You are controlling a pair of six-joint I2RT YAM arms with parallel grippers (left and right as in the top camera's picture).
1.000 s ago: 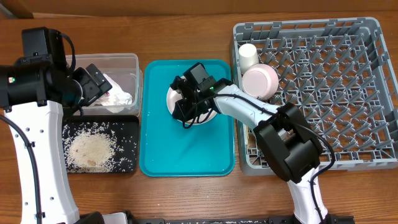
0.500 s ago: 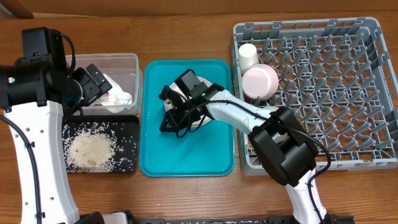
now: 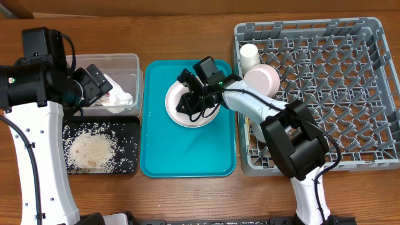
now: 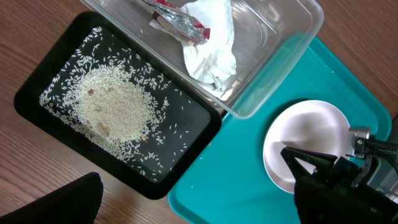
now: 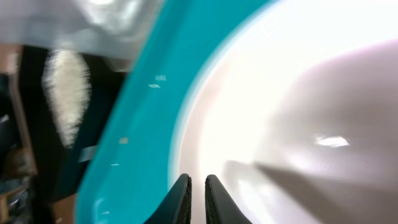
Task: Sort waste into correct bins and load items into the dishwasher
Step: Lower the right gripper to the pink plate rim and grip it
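One plate (image 3: 194, 121), from overhead, on the teal tray (image 3: 187, 156) toward its top edge. Step in hand, seemingly: moving the shut right gripper over it. Next, the right gripper opens, the plate staying on the teal tray. Left gripper (image 3: 100, 84) spread wide, empty.

Left wrist: crumpled napkin (image 4: 211, 53) in the clear tub (image 4: 292, 25), loose rice (image 4: 115, 109) on the matte black tray (image 4: 37, 87).

Right wrist: right gripper (image 5: 197, 182) pressed nearly together, apparently inside the glossy rim.

I counted one plate (image 3: 175, 104), one cup (image 3: 249, 56), one bowl (image 3: 263, 80), one napkin (image 3: 122, 97), one wrapper (image 4: 181, 22), one tub (image 3: 129, 59), one black tray (image 3: 132, 164), one teal tray (image 3: 187, 153), one rack (image 3: 325, 81)
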